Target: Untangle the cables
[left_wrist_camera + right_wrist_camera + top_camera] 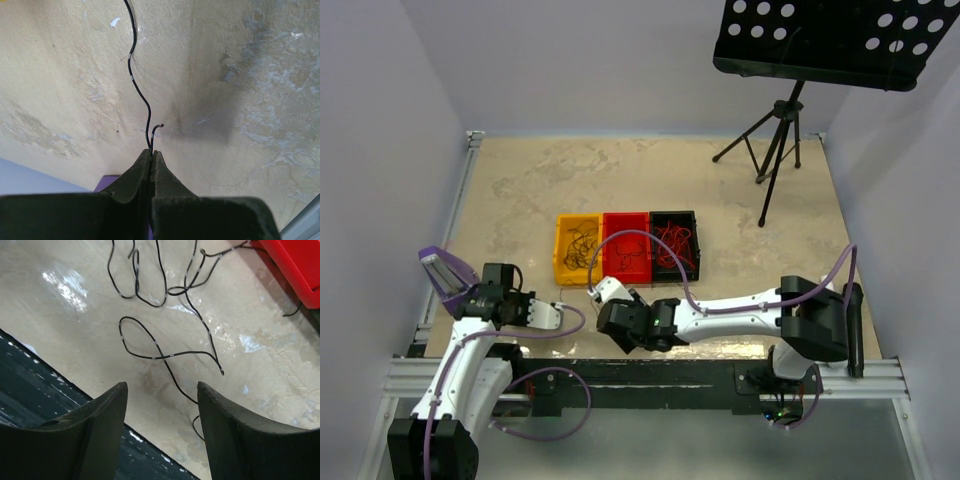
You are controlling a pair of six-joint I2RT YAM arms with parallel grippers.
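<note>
Pinching one hair-thin black wire (133, 75), the left gripper (151, 153) had its dark, wedge-shaped fingers pressed together on it. From the tips the wire ran toward 12 o'clock in soft waves, and a short hooked end curled out at 1 o'clock. Under it lay the table (520, 180), beige and mottled, with pale scuffed patches.

The right gripper (161, 386) had its jaws well apart, holding nothing; its fingers (107, 410) were matte, dark and curved. Beyond them, toward 12 o'clock, loose black wires (150, 347) lay on the glossy tabletop, one bent into a teardrop loop that crossed itself. A corner of the red bin (295, 265) showed at 2 o'clock.

Seen from above, three rectangular plastic bins sat side by side at the table's middle. The yellow bin (563, 268), on the 9 o'clock side, held a tangle of dark curly wires (582, 243). The black bin (692, 222), on the 3 o'clock side, held red curly wires (672, 240). Both grippers were near the bins, on their 6 to 7 o'clock side. A black perforated music stand (830, 40) on a tripod stood at 1 o'clock.
</note>
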